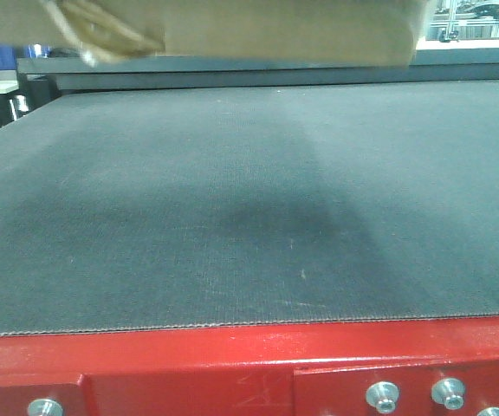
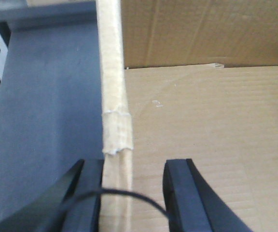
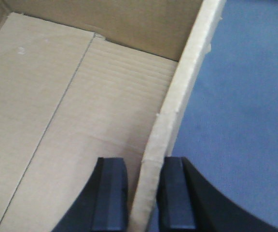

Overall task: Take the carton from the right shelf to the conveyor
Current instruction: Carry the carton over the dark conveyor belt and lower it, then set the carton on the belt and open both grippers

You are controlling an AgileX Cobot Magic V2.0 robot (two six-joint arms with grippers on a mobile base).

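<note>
The brown carton [image 1: 232, 30] hangs at the top of the front view, above the far part of the conveyor's dark grey belt [image 1: 232, 199], and a faint shadow lies mid-belt. My left gripper [image 2: 134, 164] straddles the carton's taped left wall [image 2: 112, 96]. Its outer finger [image 2: 88, 193] is against the wall, its inner finger [image 2: 180, 193] stands apart inside the box, so it is open. Around the carton's right wall [image 3: 177, 101] my right gripper [image 3: 143, 162] is shut, one finger inside and one outside. The shelf is out of view.
The conveyor's red frame [image 1: 189, 364] with silver bolts [image 1: 382, 396] runs along the near edge. A dark rail [image 1: 232, 74] borders the belt's far side. Grey belt [image 2: 42, 106] shows beside the carton in both wrist views.
</note>
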